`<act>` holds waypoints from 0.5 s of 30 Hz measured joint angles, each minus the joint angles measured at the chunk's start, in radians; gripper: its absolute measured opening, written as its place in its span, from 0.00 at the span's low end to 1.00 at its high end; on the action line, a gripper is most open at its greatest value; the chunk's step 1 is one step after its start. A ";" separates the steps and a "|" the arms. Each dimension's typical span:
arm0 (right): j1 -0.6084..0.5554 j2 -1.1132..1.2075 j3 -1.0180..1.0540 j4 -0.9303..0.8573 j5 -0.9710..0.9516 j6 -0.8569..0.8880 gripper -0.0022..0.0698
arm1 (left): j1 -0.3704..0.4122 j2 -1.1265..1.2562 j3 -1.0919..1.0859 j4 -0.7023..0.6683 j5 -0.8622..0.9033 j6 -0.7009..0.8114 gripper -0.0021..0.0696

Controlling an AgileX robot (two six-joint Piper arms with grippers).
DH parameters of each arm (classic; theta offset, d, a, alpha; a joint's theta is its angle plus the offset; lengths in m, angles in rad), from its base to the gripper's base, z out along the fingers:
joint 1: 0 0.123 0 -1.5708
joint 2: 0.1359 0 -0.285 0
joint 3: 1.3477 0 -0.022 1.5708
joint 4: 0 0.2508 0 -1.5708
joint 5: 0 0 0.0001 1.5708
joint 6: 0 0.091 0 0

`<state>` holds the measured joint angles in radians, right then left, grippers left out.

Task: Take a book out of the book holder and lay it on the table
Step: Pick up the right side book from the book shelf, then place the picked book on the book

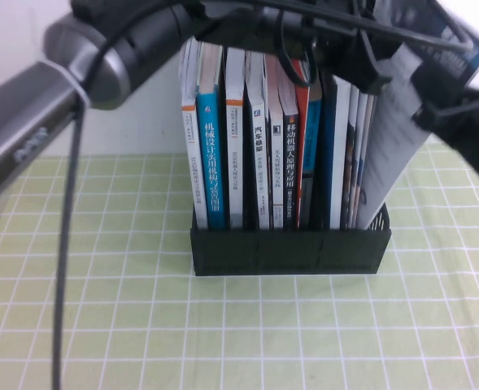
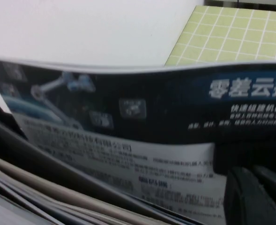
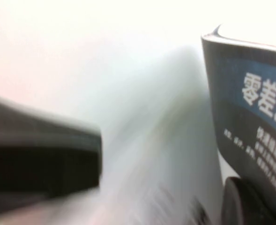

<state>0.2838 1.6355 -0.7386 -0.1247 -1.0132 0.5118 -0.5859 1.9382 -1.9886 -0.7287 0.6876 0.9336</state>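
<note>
Reaching in over the upright paperbacks (image 1: 255,138), the left claw (image 1: 337,61) sits above the black plastic book holder (image 1: 290,250) on the green gridded counter (image 1: 101,325); whether it is spread or pressed together I cannot tell. At the holder's right end the thin glossy magazine (image 1: 394,138) leans outward, probably for lifting free. The right claw (image 1: 455,110) is beside its top edge; I cannot tell whether it pinches it.

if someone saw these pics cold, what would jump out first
A black book holder packed with upright books sits mid-table on the green grid cloth. At its right end a large thin magazine leans out to the right, with the right end effector at its upper edge, apparently gripping it. The left arm reaches across the top from the left, its end effector above the books at the magazine's top.
</note>
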 joint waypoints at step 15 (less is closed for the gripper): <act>0.000 -0.479 -0.325 -0.708 0.489 0.303 0.06 | 0.204 -0.198 0.002 -0.123 0.344 -0.107 0.03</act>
<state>0.2838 1.1561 -1.0639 -0.8329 -0.5245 0.8145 -0.3818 1.7403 -1.9870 -0.8512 1.0313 0.8270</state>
